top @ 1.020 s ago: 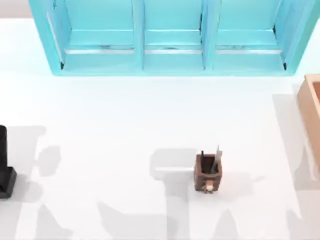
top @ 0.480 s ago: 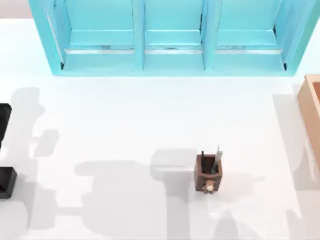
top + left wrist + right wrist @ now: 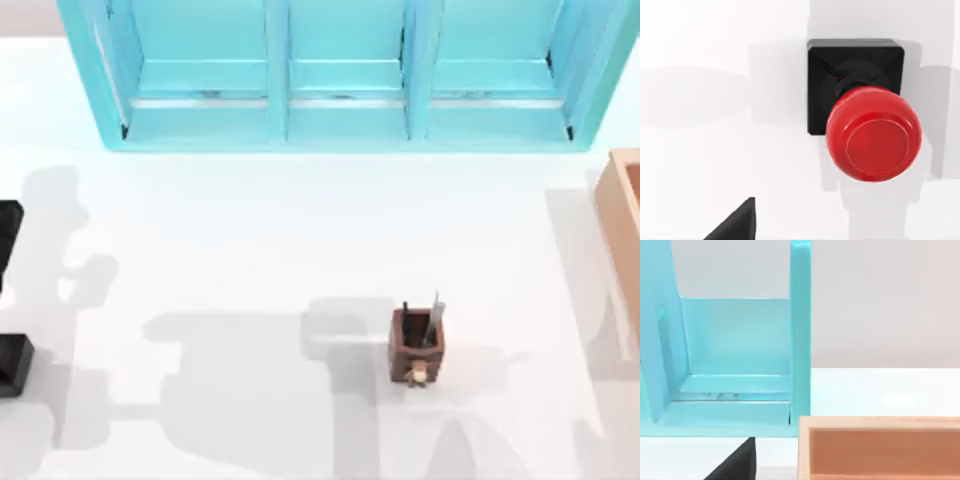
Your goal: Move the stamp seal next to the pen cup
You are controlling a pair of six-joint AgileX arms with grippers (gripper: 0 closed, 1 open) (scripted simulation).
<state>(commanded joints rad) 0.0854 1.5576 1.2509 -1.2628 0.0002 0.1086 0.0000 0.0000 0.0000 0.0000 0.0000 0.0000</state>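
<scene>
The stamp seal (image 3: 865,120) has a glossy red round knob on a black square base and stands upright on the white table, seen from above in the left wrist view. A black tip of my left gripper (image 3: 737,225) shows in front of it, apart from it. In the top view a black block (image 3: 14,366) at the left edge looks like the stamp's base, and a black part of my left arm (image 3: 6,235) hangs farther back. The pen cup (image 3: 416,345), brown and square with a pen and a grey stick, stands right of the table's middle. A black tip of my right gripper (image 3: 737,462) shows low in the right wrist view.
A large cyan shelf unit (image 3: 340,75) with three bays runs along the back of the table. A tan wooden box (image 3: 625,225) sits at the right edge, and its rim (image 3: 880,422) lies close under the right wrist camera. Wide shadows fall across the front middle.
The black part of my left arm has drawn back from the block at the left edge toward the far side. A broad shadow has spread over the front middle. The pen cup has not moved.
</scene>
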